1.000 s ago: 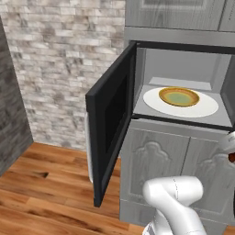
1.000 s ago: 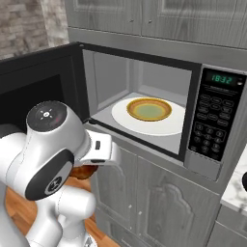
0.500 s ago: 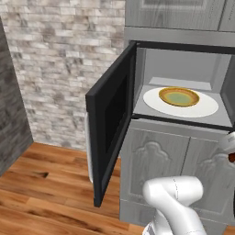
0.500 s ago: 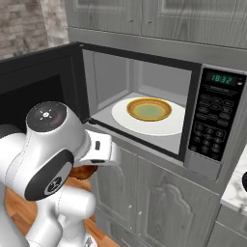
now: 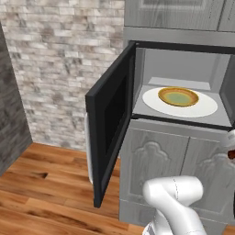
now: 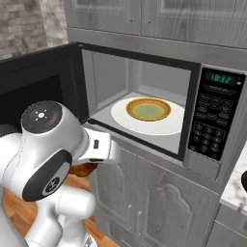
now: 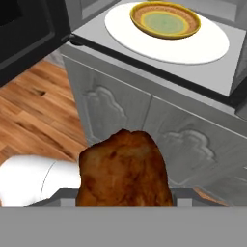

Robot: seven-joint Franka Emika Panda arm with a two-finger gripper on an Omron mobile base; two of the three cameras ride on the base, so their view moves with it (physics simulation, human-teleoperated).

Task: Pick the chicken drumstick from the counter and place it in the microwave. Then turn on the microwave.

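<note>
Right now you have the one chicken drumstick (image 7: 124,169) clamped in the fingers, carried low in front of the grey cabinet fronts, apparently so it can go up and in through the opening. Beyond it the single microwave (image 6: 159,120) stands with its door (image 5: 110,133) swung wide, one white turntable (image 7: 166,34) inside carrying one yellow-rimmed bowl (image 7: 165,19), and its keypad (image 6: 207,126) untouched to the right.

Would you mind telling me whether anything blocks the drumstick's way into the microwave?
Nothing visible does. The microwave door is swung wide open, and the chicken drumstick, held in the claw, sits in front of and below the opening. A bowl already sits on the turntable.
</note>
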